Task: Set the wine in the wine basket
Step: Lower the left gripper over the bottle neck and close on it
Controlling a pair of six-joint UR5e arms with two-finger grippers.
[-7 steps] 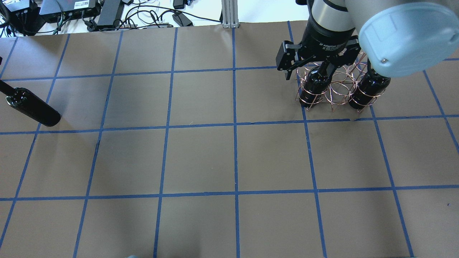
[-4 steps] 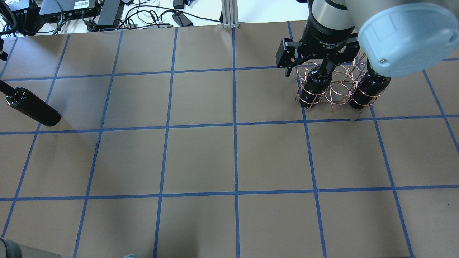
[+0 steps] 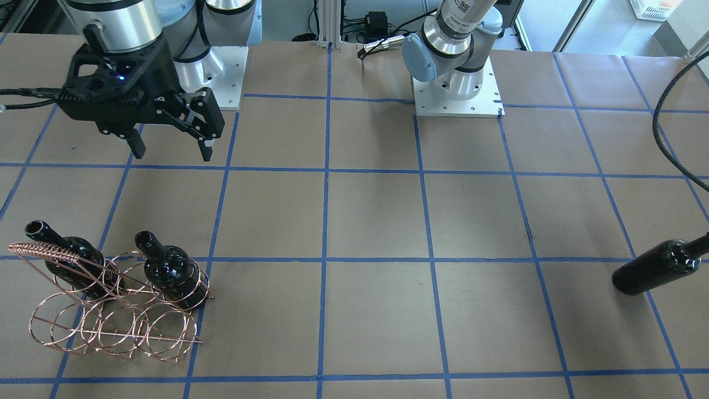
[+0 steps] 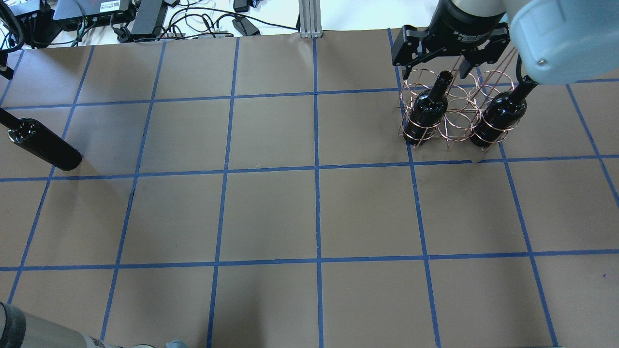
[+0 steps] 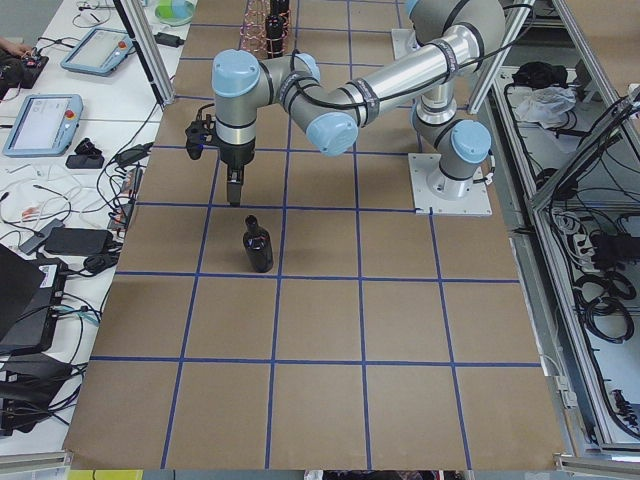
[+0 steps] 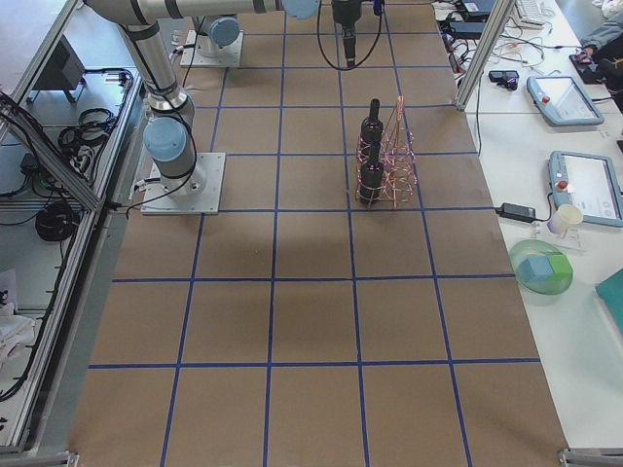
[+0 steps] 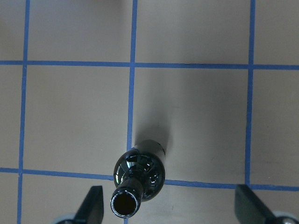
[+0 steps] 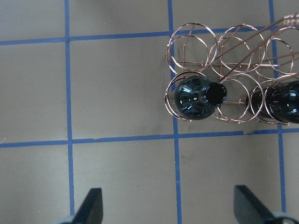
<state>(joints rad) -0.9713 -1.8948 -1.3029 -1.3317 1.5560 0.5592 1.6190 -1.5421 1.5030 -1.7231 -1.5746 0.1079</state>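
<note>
Remaining wine bottle stands upright, alone at the table's far end on the robot's left, well apart from the wine basket. Above it the left gripper hangs spread and empty. The neck sits off centre, close by one finger. Risk: a straight descent clips the mouth and topples the glossy glass. Over bare table beside the basket the right gripper gapes, empty. The seated bottles flank the free loop, so entry looks tight and a wire snag is possible.

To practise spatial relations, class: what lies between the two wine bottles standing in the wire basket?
One empty loop of the wine basket, nothing else. The right wrist view shows it between the fully visible bottle and the bottle at the frame edge.
</note>
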